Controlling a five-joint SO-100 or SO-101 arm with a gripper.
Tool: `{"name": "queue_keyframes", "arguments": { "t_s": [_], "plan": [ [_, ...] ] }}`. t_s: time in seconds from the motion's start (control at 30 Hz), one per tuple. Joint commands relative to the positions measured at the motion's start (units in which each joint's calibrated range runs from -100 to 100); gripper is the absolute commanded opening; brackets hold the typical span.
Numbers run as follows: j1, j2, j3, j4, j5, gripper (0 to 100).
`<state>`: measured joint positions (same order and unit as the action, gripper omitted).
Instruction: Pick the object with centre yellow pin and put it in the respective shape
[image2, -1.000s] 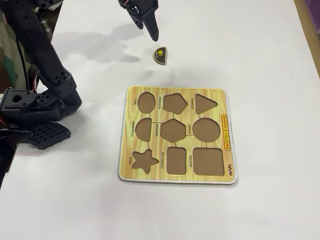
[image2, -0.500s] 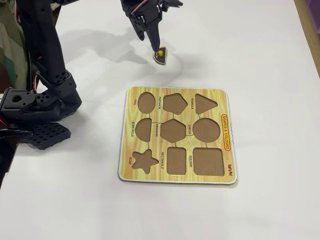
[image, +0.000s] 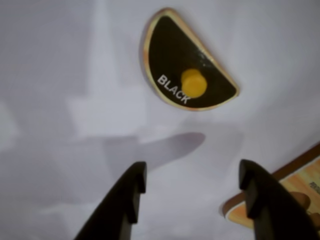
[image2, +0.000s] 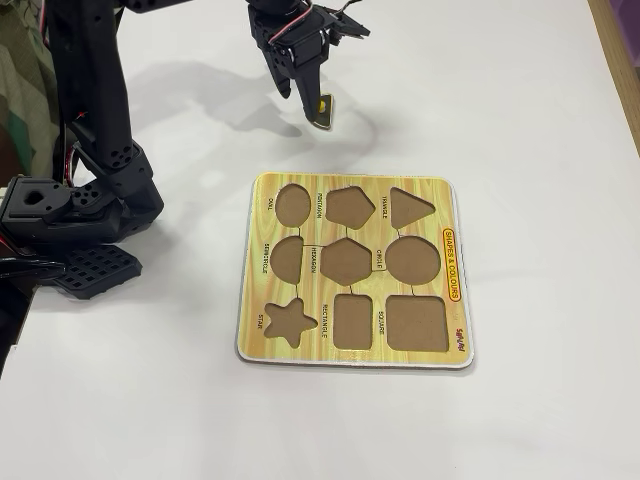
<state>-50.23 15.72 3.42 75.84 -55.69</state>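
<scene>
Lower now than a second ago, my black two-finger gripper (image: 190, 187) hangs with fingers apart over the flat black semicircle piece with its yellow knob (image: 193, 83), which lies on the white table (image2: 520, 100) above the wooden shape board (image2: 455, 300), so I can straddle the knob

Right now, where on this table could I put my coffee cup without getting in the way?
Bare white table lies right of the wooden shape board and below it. It's crowded at top, where the gripper hovers over the black semicircle piece.
</scene>
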Motion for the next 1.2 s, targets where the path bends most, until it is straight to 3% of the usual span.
{"name": "queue_keyframes", "arguments": {
  "t_s": [0.0, 0.33, 1.17],
  "plan": [
    [1.41, 0.85, -6.03, -0.64, -0.01, 21],
    [1.11, 6.12, -15.56, -0.64, -0.11, 21],
    [1.41, 12.23, -18.08, -0.73, -0.11, 21]
  ]
}}
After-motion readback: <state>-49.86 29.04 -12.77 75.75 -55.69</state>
